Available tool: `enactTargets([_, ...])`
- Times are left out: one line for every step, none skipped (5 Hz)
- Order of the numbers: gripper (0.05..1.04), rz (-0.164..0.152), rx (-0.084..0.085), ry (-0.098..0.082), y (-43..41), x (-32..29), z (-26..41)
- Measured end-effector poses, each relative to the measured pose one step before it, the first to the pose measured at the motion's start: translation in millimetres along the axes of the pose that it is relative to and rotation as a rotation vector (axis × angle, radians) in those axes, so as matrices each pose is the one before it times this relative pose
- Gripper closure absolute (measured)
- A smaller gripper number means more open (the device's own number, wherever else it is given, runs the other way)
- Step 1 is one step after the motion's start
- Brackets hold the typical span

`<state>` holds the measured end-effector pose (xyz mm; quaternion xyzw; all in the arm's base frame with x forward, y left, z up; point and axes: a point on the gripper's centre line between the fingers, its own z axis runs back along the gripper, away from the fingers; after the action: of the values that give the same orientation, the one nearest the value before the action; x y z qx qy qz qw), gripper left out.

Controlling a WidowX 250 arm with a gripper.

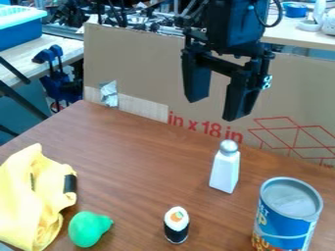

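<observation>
Pincer (218, 109) released, holding nothing, above table's far edge. Salt shaker (225, 169) nearest, upright on wood table (140, 152). Blue can (286, 215) at right; toy sushi roll (176, 226) front center; green toy pear (88, 229) beside yellow cloth (27, 198).

Glossy wood table (140, 162), crumpled yellow cloth (26, 196), metal-topped shaker (225, 169)

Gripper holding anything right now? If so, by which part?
Nothing held. The gripper hangs open above the table, with nothing between its fingers; the white shaker with the grey top stands below it, untouched.
</observation>
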<state>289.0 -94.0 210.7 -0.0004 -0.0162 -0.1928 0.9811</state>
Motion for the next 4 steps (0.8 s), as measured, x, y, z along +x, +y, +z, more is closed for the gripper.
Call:
enactTargets([0.078,-0.0001,-0.0024,0.0337,0.37,-0.95,-9.44])
enactTargets([0.078,-0.0815,-0.008,0.0578,4.94,-20.94,-13.03])
enactTargets([0.078,-0.1682,-0.0447,0.0054,4.49,-9.76,4.89])
enactTargets([0.078,-0.1496,-0.0014,-0.0005,6.01,-13.14,-5.3])
